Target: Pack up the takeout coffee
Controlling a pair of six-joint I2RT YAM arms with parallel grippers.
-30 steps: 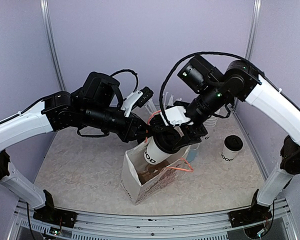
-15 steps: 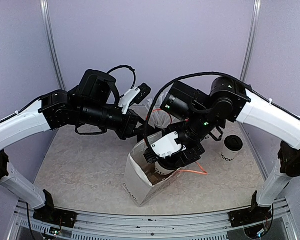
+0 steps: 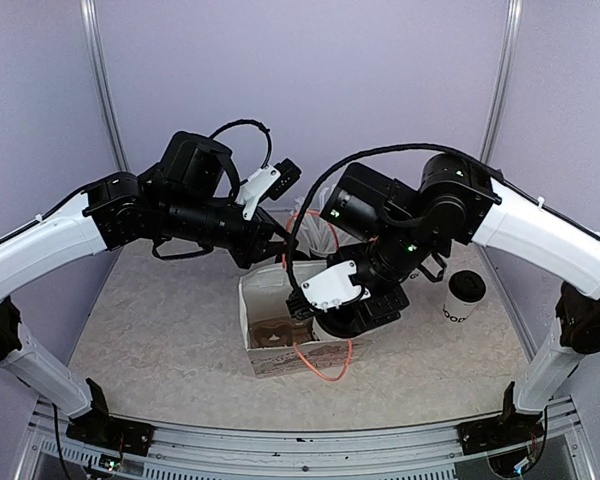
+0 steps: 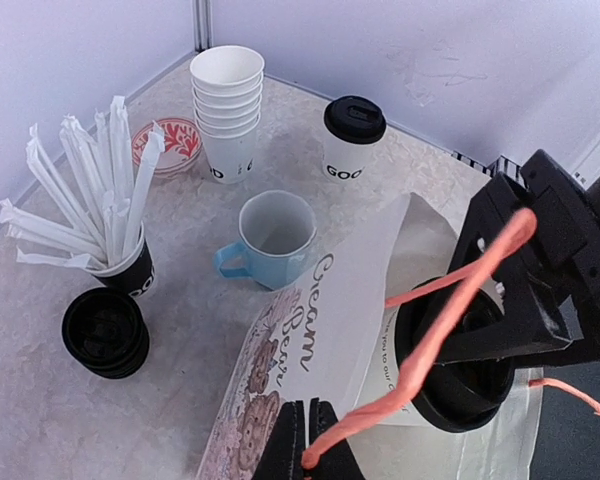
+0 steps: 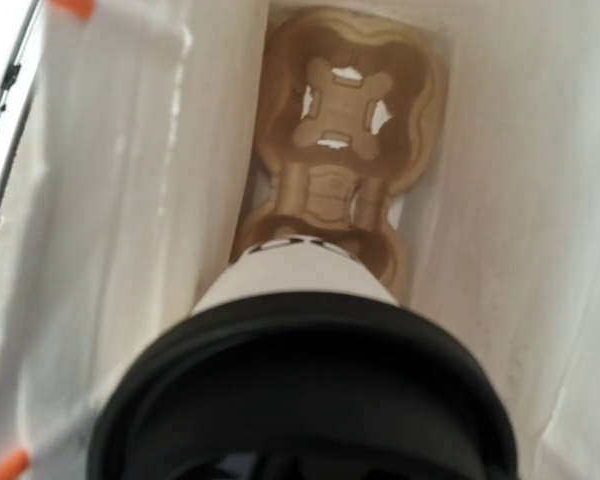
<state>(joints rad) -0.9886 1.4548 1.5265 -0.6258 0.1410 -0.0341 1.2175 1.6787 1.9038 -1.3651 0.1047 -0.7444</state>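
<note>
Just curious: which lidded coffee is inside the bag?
The cup in the right claw, inside the paper bag; the other cup stands free on the table.

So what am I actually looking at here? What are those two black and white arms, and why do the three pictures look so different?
These are two robot arms, the left arm and the right arm, bolted at a table's near edge. Each ends in a two-finger gripper. One picture comes from a fixed camera above and behind them. The other two come from small cameras on the wrists.

The left gripper pinches the orange handle of a white paper bag. The right gripper holds a lidded coffee cup down inside the bag, over a cardboard cup carrier at its bottom.

Also on the table are a second lidded cup, a stack of plain cups, a blue mug, wrapped straws and black lids.
</note>
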